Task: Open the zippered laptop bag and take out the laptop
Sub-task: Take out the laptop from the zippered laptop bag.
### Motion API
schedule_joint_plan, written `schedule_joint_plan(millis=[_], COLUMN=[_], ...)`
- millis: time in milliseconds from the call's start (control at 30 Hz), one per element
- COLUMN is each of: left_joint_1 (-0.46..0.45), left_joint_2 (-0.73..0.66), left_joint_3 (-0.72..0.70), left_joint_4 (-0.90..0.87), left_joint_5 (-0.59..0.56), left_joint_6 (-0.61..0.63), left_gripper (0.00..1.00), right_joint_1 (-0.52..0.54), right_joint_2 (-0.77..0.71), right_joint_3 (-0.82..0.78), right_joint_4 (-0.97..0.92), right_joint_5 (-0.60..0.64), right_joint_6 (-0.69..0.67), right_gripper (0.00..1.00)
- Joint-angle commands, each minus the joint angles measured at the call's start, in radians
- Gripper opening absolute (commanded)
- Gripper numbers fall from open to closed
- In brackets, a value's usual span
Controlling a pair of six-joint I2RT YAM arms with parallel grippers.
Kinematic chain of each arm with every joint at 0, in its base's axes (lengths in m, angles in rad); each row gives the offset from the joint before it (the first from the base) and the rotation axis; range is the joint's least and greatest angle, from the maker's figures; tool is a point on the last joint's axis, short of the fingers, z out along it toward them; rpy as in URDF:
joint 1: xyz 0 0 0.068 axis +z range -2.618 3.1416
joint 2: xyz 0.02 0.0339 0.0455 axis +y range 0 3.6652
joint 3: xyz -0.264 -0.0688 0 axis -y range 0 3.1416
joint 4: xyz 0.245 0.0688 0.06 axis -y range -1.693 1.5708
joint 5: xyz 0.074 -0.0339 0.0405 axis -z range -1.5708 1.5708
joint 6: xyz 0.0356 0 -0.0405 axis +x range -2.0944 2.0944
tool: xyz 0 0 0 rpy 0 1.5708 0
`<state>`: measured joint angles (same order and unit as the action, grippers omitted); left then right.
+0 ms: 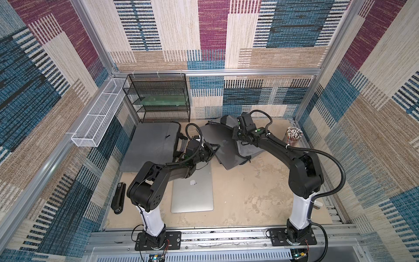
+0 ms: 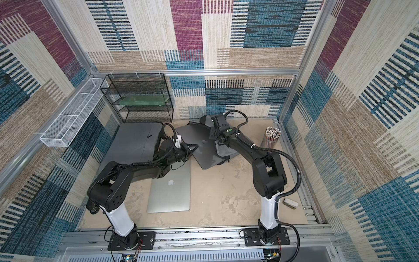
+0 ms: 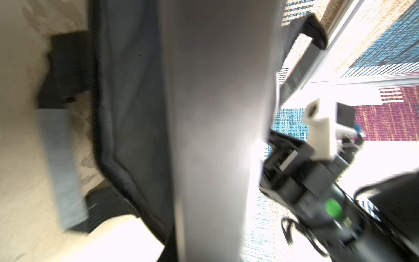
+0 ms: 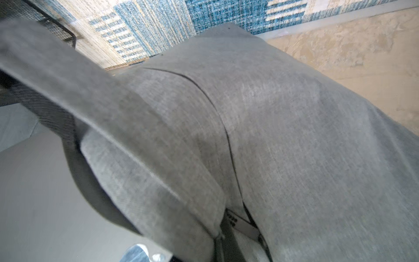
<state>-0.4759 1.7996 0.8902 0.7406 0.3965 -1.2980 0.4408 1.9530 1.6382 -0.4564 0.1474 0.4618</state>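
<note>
Centrally in both top views the laptop (image 1: 223, 147) lies in the opened bag (image 1: 248, 151), just right of the nearer left gripper (image 1: 213, 148); the flap (image 1: 226, 121) is clamped by the right gripper (image 1: 237, 135). Left wrist view: that grip cannot be told. Right wrist view: the bag is pinched.

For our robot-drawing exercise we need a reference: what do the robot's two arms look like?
The left arm and right arm share chunky black jointed links above a white lower column, bolted to black base plates. A black ribbed hose loops beside the right arm; a green dot marks its wrist. The left gripper is black.
</note>
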Motion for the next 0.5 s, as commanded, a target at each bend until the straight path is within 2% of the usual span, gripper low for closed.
schedule_joint_plan(millis=[0,367,467], left_joint_1=[-0.003,0.007,0.014], left_joint_2=[-0.012,-0.106,-0.147], left_joint_3=[-0.012,-0.074,-0.093], left_joint_4=[0.139,0.08,0.039], left_joint_5=[0.113,0.174,0.239], left_joint_6=[-0.011,-0.002,0.019], left_gripper=[0.0,0.0,0.0], right_joint_1=[-0.021,-0.06,-0.06], right_joint_2=[0.048,0.18,0.182], right_joint_3=[0.059,0.196,0.197], right_joint_4=[0.003,-0.052,-0.049], right_joint_5=[0.075,0.116,0.136], right_joint_6=[-0.027,-0.051,-0.07], right_gripper=[0.0,0.0,0.0])
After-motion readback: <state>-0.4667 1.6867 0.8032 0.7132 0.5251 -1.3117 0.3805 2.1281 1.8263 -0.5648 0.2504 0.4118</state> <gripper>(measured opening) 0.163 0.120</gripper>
